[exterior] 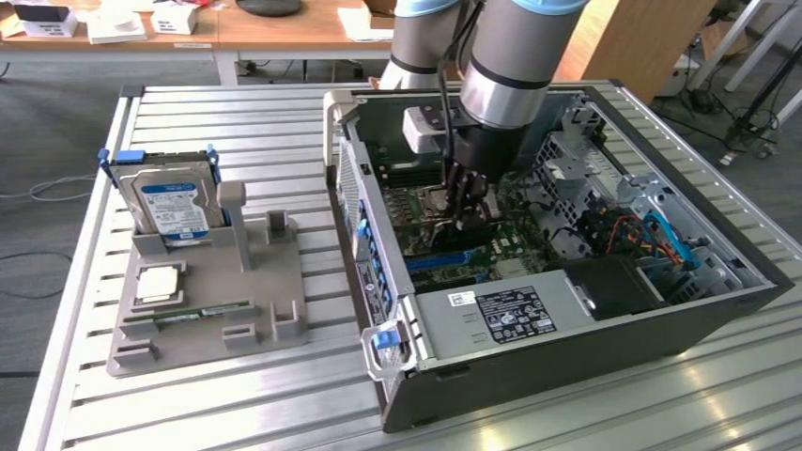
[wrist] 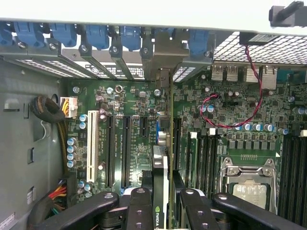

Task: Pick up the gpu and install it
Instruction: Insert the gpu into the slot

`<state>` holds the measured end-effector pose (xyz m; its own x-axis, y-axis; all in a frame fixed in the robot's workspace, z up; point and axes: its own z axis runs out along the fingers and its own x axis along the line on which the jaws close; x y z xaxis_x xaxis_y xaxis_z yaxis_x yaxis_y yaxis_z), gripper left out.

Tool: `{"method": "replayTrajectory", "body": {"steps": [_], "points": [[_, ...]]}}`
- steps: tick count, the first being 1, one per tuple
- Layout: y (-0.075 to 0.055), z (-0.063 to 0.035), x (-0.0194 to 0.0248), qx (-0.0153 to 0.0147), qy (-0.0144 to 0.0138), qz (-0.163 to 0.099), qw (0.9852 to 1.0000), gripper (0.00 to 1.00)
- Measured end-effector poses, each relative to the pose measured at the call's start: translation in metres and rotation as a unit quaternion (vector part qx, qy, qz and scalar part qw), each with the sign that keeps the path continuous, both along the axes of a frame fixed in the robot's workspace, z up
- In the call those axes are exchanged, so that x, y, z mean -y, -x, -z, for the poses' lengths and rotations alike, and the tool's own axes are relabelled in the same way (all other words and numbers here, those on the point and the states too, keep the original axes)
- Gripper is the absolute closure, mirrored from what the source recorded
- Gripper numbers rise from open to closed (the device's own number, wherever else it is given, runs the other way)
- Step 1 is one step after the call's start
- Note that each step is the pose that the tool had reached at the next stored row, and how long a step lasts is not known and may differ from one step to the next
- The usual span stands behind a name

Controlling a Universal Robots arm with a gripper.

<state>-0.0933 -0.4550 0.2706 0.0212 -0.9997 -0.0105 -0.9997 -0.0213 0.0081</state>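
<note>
My gripper [exterior: 467, 209] reaches down into the open computer case [exterior: 602, 329], over the green motherboard [exterior: 439, 211]. In the wrist view the gpu [wrist: 160, 182] stands edge-on between my black fingers [wrist: 139, 206], a thin dark card with a green logo mark. Its long edge runs along a black expansion slot [wrist: 176, 139]. Its metal bracket [wrist: 163, 62] reaches up to the rear slot openings under the blue clips [wrist: 129, 36]. The gripper [wrist: 165, 206] is shut on the gpu, one finger on each face.
A grey fixture [exterior: 269, 282] to the exterior view's left of the case holds a hard drive [exterior: 173, 207], a memory stick [exterior: 207, 310] and a square chip [exterior: 157, 282]. Inside the case are a power supply [exterior: 514, 315], a CPU socket [wrist: 249, 184], a red-black wire [wrist: 230, 120] and a white slot [wrist: 91, 146].
</note>
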Motion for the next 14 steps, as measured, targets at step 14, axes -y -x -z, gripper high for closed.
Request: {"method": "replayTrajectory", "body": {"steps": [14], "points": [[0.0006,0.0003,0.0000,0.0021,0.0000,-0.003,1.0000,0.73]]}}
